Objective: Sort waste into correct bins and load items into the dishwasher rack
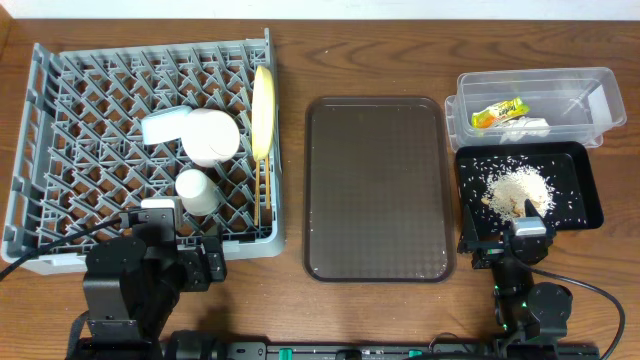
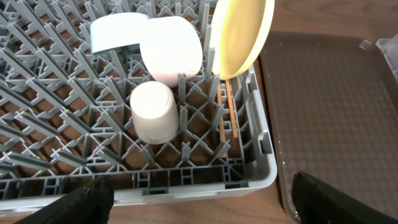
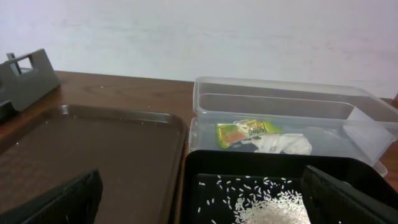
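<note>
Over on the left, the grey rack (image 1: 60, 120) holds the yellow plate (image 1: 263, 110) on edge, white bowl (image 1: 212, 135), light blue bowl (image 1: 163, 127), upturned cup (image 1: 197, 190) and, I think, chopsticks (image 1: 261, 195). Snack wrapper (image 1: 498, 113) and white wrapper (image 1: 527, 126) lie in the clear tub (image 1: 535, 74), rice (image 1: 518, 188) in the black tray (image 1: 597, 200). Left gripper (image 2: 202, 196) and right gripper (image 3: 202, 199) gape wide, empty.

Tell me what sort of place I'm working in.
Probably a lab tabletop staged as a dish-clearing station: a grey dishwasher rack, a brown serving tray, a clear tub and a black tray sit on a wooden table by a plain white wall.
</note>
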Controlling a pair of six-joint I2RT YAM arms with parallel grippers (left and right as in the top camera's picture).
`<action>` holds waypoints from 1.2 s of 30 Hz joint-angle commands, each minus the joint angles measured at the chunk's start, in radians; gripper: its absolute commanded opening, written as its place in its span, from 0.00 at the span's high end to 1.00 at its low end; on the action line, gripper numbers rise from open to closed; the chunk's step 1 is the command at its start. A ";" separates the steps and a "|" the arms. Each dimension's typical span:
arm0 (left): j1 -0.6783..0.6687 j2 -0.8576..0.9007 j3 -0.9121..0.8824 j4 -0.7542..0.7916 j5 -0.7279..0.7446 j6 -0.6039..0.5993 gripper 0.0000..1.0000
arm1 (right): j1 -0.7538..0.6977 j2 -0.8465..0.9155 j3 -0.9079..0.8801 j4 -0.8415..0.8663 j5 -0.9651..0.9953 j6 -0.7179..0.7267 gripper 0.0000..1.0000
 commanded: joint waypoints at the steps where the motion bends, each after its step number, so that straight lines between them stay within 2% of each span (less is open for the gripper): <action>1: -0.003 -0.003 0.000 0.001 -0.009 0.006 0.08 | 0.012 0.000 -0.001 -0.004 -0.008 -0.014 0.01; 12: -0.003 -0.019 -0.004 -0.013 -0.023 0.015 0.08 | 0.012 0.000 -0.001 -0.004 -0.008 -0.014 0.01; 17: -0.005 -0.126 -0.138 0.060 -0.031 0.014 0.07 | 0.012 0.000 -0.001 -0.004 -0.008 -0.014 0.01; 21: -0.017 -0.279 -0.356 0.241 -0.031 0.013 0.08 | 0.012 0.000 -0.001 -0.004 -0.008 -0.014 0.01; 28: -0.017 -0.514 -0.731 0.662 -0.032 -0.059 0.07 | 0.012 0.000 -0.001 -0.004 -0.008 -0.014 0.01; 33: -0.019 -0.530 -0.893 0.977 -0.054 -0.058 0.07 | 0.012 0.000 -0.001 -0.004 -0.008 -0.014 0.01; 34: -0.019 -0.530 -0.915 1.017 -0.063 -0.058 0.08 | 0.012 0.000 -0.001 -0.004 -0.008 -0.015 0.01; 36: -0.019 -0.530 -0.918 0.995 -0.069 -0.058 0.07 | 0.012 0.000 -0.001 -0.004 -0.008 -0.014 0.01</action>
